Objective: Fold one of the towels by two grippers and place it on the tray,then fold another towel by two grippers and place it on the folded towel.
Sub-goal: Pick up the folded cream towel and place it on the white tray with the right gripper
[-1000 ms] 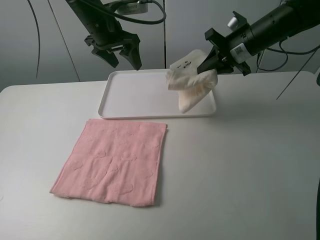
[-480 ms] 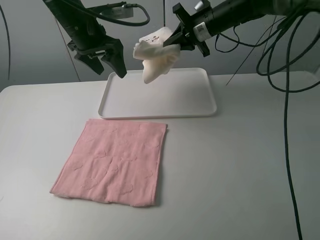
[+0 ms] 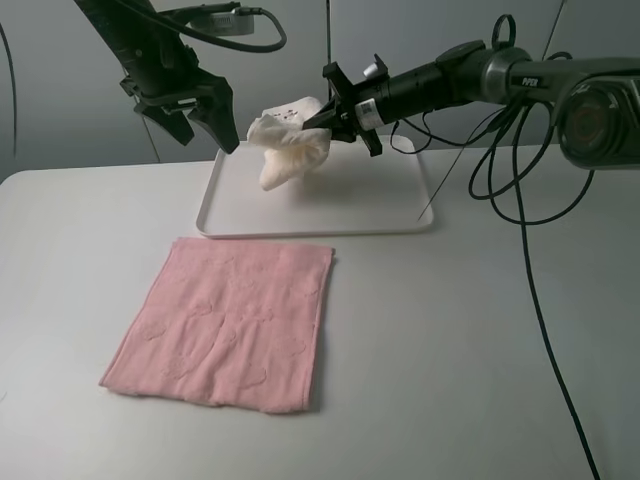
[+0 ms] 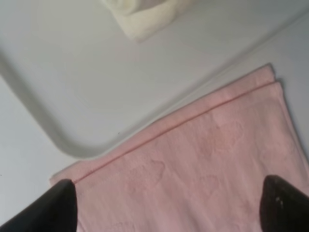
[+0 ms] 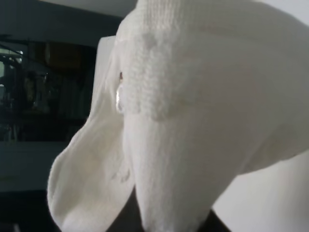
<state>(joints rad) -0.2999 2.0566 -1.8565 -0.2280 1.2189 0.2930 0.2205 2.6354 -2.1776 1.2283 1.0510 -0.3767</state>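
A bunched white towel [image 3: 284, 148] hangs from my right gripper [image 3: 326, 121], which is shut on its top edge and holds it over the left part of the white tray [image 3: 360, 200]. The towel's lower end is near or on the tray floor. It fills much of the right wrist view [image 5: 183, 111] and hides all but the fingertips there. A pink towel [image 3: 228, 322] lies flat on the table in front of the tray. My left gripper [image 3: 205, 128] is open and empty, raised over the tray's back left corner. The left wrist view shows the tray [image 4: 72, 72], the pink towel [image 4: 203, 159] and the white towel's end [image 4: 145, 17].
The white table [image 3: 480, 330] extends around the tray and towel. Black cables [image 3: 520, 190] from the right arm loop down over the table's right side near the tray's right edge.
My right gripper has carried the white towel leftward across the tray and lowered it. My left arm has shifted a little to the left and stays open.
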